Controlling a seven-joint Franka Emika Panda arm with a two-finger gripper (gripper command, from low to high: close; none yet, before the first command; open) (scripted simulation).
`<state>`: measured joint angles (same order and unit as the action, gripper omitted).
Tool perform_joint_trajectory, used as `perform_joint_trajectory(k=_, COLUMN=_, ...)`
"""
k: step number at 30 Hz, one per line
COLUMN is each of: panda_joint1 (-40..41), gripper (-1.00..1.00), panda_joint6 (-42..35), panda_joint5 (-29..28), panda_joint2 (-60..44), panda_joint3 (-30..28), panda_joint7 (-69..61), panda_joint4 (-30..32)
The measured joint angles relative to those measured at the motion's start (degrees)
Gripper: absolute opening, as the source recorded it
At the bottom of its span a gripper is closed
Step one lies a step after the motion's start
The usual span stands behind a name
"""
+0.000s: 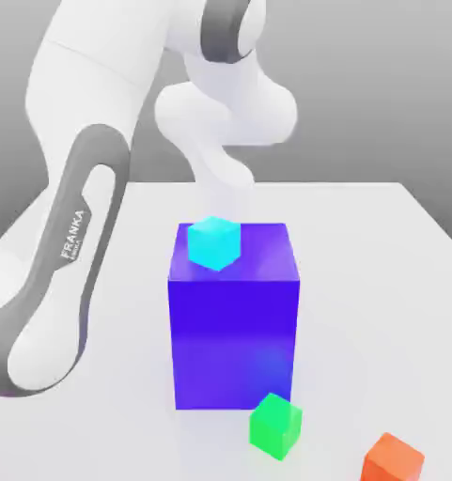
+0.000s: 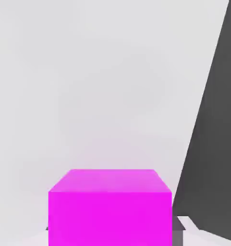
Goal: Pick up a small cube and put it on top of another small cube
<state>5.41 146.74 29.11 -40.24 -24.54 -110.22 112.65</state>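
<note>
Magenta cube (image 2: 110,218): between the jaws in the hand view; a sliver of it shows at the exterior view's left edge, low down. Whether it touches the surface, I cannot tell.
Jaws (image 2: 110,231): closed on the magenta cube, one on either side.
Green cube (image 1: 275,426): apart from the magenta cube, just beside the near foot of the blue-purple block, turned corner-on; its top is bare.
Blue-purple block (image 1: 234,343): upright on the surface, far bigger than the cubes.
Cyan cube (image 1: 214,243): on top of the block, toward the exterior view's left.
Orange cube (image 1: 393,460): to the exterior view's right of the green cube, apart from it, partly cut off by the picture's bottom edge.
Arm (image 1: 88,216): white and grey, reaching down the exterior view's left.
Surface (image 1: 361,310): pale, under the block.
</note>
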Motion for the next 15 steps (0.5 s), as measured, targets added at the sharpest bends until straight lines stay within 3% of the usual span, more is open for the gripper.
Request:
perform_joint_trajectory(k=7, panda_joint1=-9.01, gripper=-1.00, panda_joint6=-4.91, panda_joint5=-10.14, panda_joint2=12.51, panda_joint3=-5.91, panda_joint7=5.97, panda_joint4=6.92)
perform_joint_trajectory(k=15, panda_joint1=-19.32, gripper=-1.00, panda_joint6=-5.17, panda_joint5=-22.09, panda_joint2=23.31, panda_joint3=-7.30, panda_joint7=9.94, panda_joint4=16.38)
